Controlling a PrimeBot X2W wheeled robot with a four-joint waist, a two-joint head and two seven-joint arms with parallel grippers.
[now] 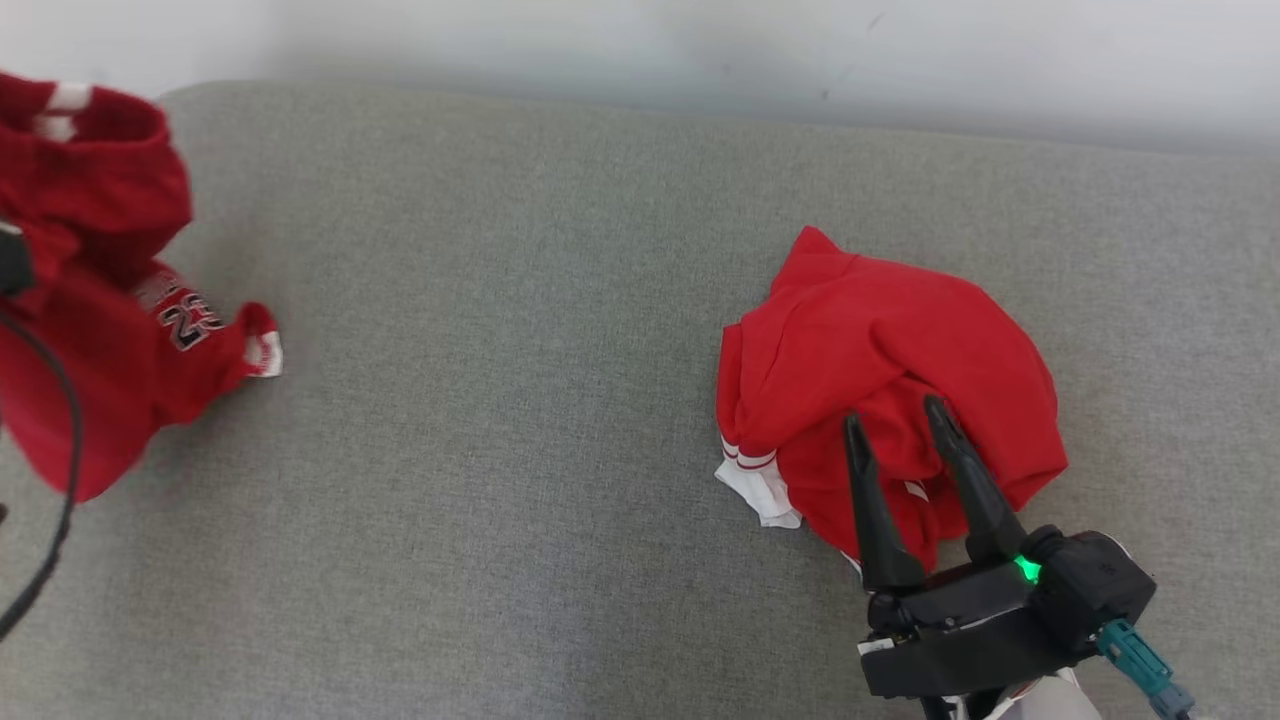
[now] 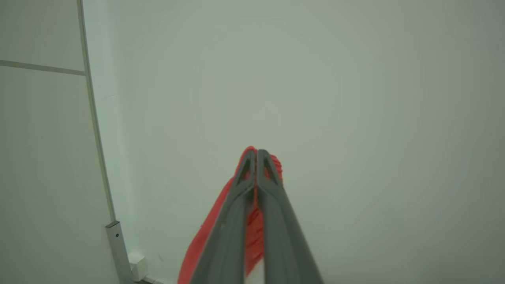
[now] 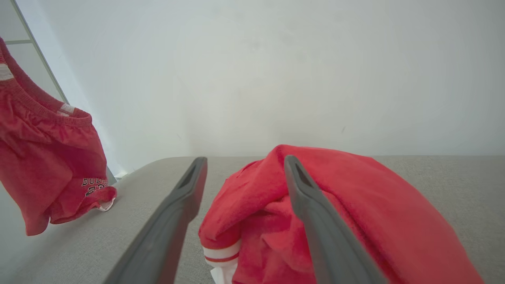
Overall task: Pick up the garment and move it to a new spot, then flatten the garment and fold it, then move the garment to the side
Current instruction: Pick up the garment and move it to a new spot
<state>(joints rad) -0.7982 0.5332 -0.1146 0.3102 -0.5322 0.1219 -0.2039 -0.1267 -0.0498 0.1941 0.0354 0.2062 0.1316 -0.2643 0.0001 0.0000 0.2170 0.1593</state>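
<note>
Red shorts (image 1: 90, 300): gathered elastic waistband, white trim at waist and leg hem, dark "23" print above one hem. Hung bunched from the left claw (image 2: 256, 154), lifted over the left end of the grey cushion (image 1: 500, 400).

The left gripper (image 2: 256, 152) is seen pressed tight, its two fingers (image 2: 232, 221) clamped on a fold of the garment (image 2: 207, 236). The right gripper (image 1: 893, 412) is held low at the lower right, fingers spread wide and pointed forward, a green light (image 1: 1027, 570) lit on the wrist.
</note>
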